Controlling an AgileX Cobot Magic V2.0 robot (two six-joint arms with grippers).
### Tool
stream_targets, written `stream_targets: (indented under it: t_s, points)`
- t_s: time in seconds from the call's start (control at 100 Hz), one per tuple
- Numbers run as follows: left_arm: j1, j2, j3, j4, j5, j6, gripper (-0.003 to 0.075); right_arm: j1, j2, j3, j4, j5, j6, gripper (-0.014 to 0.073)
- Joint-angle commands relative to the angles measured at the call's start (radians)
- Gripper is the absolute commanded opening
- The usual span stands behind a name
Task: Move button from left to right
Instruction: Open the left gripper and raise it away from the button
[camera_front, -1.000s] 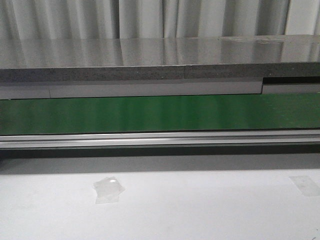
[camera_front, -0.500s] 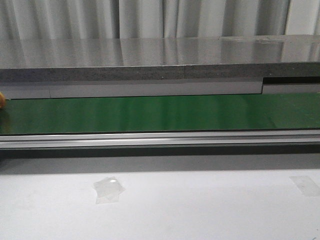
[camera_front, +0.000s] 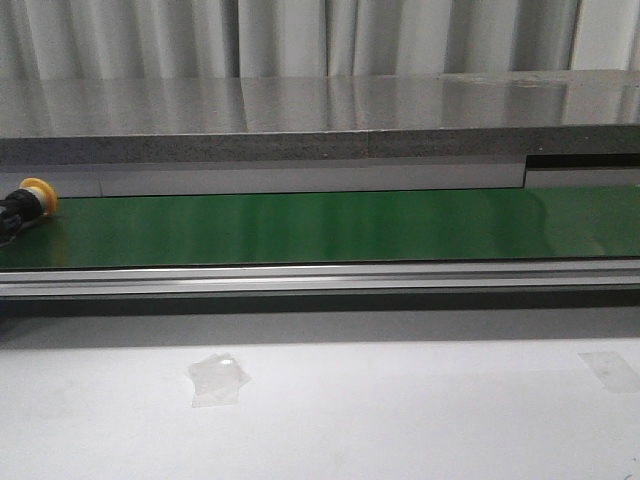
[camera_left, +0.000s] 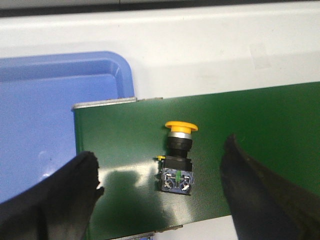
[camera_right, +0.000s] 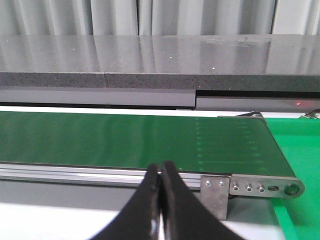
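Observation:
The button (camera_left: 177, 155), with a yellow head on a black body, lies on its side on the green conveyor belt (camera_left: 280, 130). In the front view it shows at the belt's far left edge (camera_front: 30, 203). My left gripper (camera_left: 160, 172) is open above the belt, its black fingers (camera_left: 75, 185) standing apart on either side of the button without touching it. My right gripper (camera_right: 161, 172) is shut and empty, in front of the belt's near rail close to the belt's right end. Neither gripper shows in the front view.
A blue tray (camera_left: 50, 115) sits beside the belt's left end. The belt (camera_front: 330, 225) runs across the front view behind an aluminium rail (camera_front: 320, 278), with a grey shelf (camera_front: 300, 120) behind. A metal end bracket (camera_right: 250, 187) caps the belt's right end. Tape patches (camera_front: 217, 378) lie on the white table.
The button has come into the front view at the belt's far left edge, moving rightward; earlier it was out of view.

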Motion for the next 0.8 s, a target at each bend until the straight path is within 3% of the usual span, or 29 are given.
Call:
stream_targets:
  t_s: [0.0,0.15,0.35,0.62,0.79]
  points:
    - [-0.006,-0.092,-0.026,-0.039,-0.063,0.003,0.0494,0.002,-0.017,-0.015,-0.007,-0.083,-0.001,-0.0101]
    - [-0.006,-0.221,0.031,-0.045,-0.169,0.023,0.0494,0.002,-0.017,-0.015,-0.007,-0.083,-0.001,-0.0101]
    - [-0.006,-0.419,0.247,-0.149,-0.351,0.102,0.0495,0.002,-0.017,-0.015,-0.007,-0.083,-0.001,-0.0101]
    - [-0.006,-0.688,0.611,-0.375,-0.627,0.34,0.0495,0.002,-0.017,-0.015,-0.007,-0.083,-0.001,-0.0101]
    - [-0.006,-0.849,0.796,-0.49,-0.695,0.452,0.0495,0.002,-0.017,-0.015,-0.007,-0.083,-0.001,-0.0101]
